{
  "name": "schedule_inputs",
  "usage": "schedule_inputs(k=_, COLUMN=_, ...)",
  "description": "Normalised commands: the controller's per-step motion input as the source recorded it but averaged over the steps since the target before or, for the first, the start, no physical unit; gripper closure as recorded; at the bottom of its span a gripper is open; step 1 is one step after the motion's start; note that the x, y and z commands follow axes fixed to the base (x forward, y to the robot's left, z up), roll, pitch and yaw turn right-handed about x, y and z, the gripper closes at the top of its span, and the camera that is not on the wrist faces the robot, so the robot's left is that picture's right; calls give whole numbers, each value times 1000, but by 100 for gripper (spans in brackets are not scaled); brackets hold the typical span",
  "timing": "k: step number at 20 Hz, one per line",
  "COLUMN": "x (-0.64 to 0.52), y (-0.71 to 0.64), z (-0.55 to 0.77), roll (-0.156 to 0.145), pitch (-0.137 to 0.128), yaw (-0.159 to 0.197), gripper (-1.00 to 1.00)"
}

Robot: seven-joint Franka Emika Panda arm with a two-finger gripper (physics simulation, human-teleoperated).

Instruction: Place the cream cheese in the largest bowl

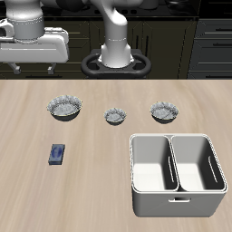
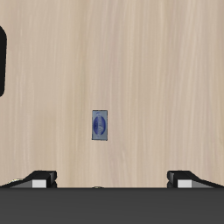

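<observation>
The cream cheese (image 1: 57, 154) is a small flat blue box lying on the wooden table, nearer the front edge than the bowls. It also shows in the wrist view (image 2: 99, 125), far below the camera. The largest bowl (image 1: 66, 109) is a grey bowl with a ruffled rim, standing just behind the cream cheese. My gripper (image 2: 112, 178) is open and empty, high above the table. Its two fingertips (image 2: 39, 178) stand wide apart. The cream cheese lies ahead of the gap between them. In the exterior view the arm (image 1: 36, 43) and gripper show, high at the back.
The smallest ruffled bowl (image 1: 115, 116) and the mid-sized one (image 1: 165, 111) stand in a row with the largest. A white two-compartment bin (image 1: 177, 172) stands near the front edge. The robot's base (image 1: 116, 56) is at the back. A dark shape (image 2: 3, 61) touches the wrist view's edge.
</observation>
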Motion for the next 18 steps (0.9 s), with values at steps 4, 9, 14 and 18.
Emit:
schedule_inputs(k=4, x=-43, y=65, z=-228, roll=-18, pitch=-17, yaw=-4, gripper=-100)
schedule_inputs(k=9, x=-23, y=0, z=-305, roll=-10, pitch=12, yaw=-13, gripper=-100)
schedule_inputs(k=14, x=24, y=108, z=-352, roll=22, pitch=24, yaw=-13, gripper=-100)
schedule_inputs(k=18, x=66, y=29, z=-315, roll=-12, pitch=28, yaw=7, gripper=-100)
